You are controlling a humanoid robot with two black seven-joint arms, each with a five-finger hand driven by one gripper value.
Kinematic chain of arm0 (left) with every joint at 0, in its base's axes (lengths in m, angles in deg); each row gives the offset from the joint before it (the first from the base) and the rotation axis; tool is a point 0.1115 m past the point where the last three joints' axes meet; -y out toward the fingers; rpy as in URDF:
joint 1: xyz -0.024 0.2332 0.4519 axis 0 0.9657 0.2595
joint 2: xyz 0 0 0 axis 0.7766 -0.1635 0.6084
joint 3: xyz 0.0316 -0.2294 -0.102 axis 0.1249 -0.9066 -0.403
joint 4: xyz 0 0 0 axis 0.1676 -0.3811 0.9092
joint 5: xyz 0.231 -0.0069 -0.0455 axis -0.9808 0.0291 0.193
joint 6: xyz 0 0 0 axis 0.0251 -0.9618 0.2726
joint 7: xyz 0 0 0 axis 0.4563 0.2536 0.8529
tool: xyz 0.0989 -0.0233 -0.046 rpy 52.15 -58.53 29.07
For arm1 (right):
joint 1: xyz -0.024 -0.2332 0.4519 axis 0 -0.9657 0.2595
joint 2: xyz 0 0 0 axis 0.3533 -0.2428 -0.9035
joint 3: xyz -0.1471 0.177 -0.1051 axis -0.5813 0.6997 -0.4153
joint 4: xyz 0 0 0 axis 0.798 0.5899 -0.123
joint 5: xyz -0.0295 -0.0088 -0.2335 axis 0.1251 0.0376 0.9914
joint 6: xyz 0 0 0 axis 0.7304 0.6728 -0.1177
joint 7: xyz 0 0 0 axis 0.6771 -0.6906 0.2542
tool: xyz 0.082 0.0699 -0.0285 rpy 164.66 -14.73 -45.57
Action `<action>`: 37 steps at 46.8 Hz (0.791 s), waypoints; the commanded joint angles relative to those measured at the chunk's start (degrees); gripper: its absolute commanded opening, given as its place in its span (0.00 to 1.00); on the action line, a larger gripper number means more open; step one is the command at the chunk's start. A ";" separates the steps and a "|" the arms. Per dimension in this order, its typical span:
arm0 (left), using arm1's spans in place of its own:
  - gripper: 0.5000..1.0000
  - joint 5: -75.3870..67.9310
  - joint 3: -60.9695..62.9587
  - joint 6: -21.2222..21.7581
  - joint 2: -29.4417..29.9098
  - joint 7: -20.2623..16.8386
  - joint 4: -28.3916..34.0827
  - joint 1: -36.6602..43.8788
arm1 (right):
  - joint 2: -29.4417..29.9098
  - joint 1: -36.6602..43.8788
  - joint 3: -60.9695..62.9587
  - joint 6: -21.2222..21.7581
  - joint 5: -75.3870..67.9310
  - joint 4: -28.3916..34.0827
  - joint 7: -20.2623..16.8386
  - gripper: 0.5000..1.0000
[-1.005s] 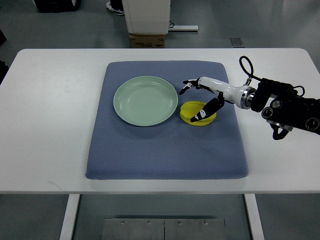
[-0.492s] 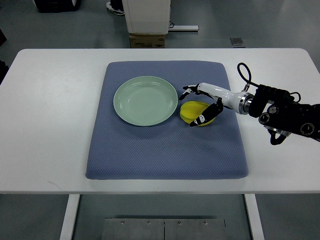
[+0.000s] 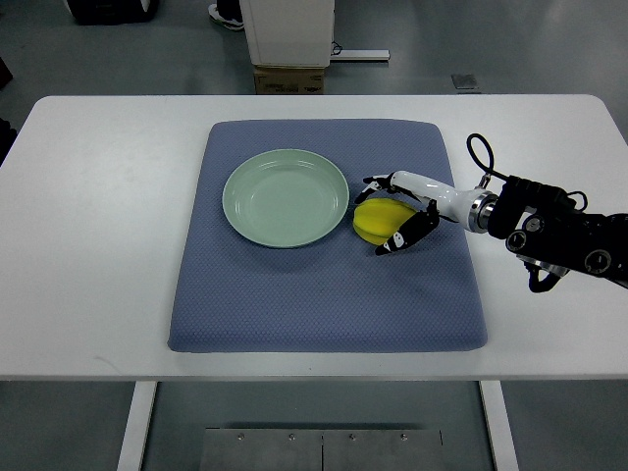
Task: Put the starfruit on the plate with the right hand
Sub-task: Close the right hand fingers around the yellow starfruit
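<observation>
A yellow starfruit point(image 3: 376, 219) lies on the blue mat point(image 3: 324, 285), just right of the pale green plate point(image 3: 286, 197). The plate holds nothing. My right hand point(image 3: 385, 213) reaches in from the right edge and is open around the starfruit, with fingers behind it and the thumb in front. The fruit still rests on the mat. No left arm shows.
The mat covers the middle of a white table point(image 3: 98, 245). A cardboard box point(image 3: 290, 78) and a white cabinet stand on the floor beyond the table's far edge.
The right hand has dropped lower around the starfruit, which has tipped from lying flat to a more bunched-up shape. The arm has shifted slightly toward the near side.
</observation>
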 commanded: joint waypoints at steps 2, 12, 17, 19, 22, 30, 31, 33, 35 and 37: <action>1.00 0.00 0.00 0.01 0.00 0.00 0.02 0.00 | 0.09 -0.01 0.09 -0.02 0.00 -0.40 -0.01 0.97; 1.00 0.00 0.00 0.01 0.00 0.00 0.02 0.00 | 0.17 -0.01 0.00 -0.02 0.00 -0.66 0.08 0.70; 1.00 0.00 0.00 0.01 0.00 0.00 0.02 0.00 | 0.17 -0.01 0.09 0.07 0.00 -1.01 0.17 0.55; 1.00 0.00 0.00 0.01 0.00 0.00 0.02 0.00 | 0.17 -0.01 0.09 -0.02 0.00 -1.01 0.17 0.50; 1.00 0.00 0.00 0.01 0.00 0.00 0.02 0.00 | 0.17 -0.10 0.09 -0.02 0.00 -1.01 0.34 0.43; 1.00 0.00 0.00 -0.08 0.00 0.00 0.02 0.00 | 0.17 -0.10 0.09 -0.02 0.00 -1.19 0.52 0.29; 1.00 0.00 0.00 0.00 0.00 0.00 0.02 0.00 | 0.17 -0.10 0.09 -0.02 0.00 -1.19 0.52 0.25; 1.00 0.00 0.00 0.01 0.00 0.00 0.02 0.00 | 0.17 -0.10 0.09 0.07 0.00 -1.28 0.69 0.19; 1.00 0.00 0.00 0.01 0.00 0.00 0.02 0.00 | 0.17 -0.10 0.09 0.07 0.00 -1.36 0.87 0.14; 1.00 0.00 0.00 0.01 0.00 0.00 0.02 0.00 | 0.17 -0.01 0.09 0.07 -0.09 -1.45 0.87 0.08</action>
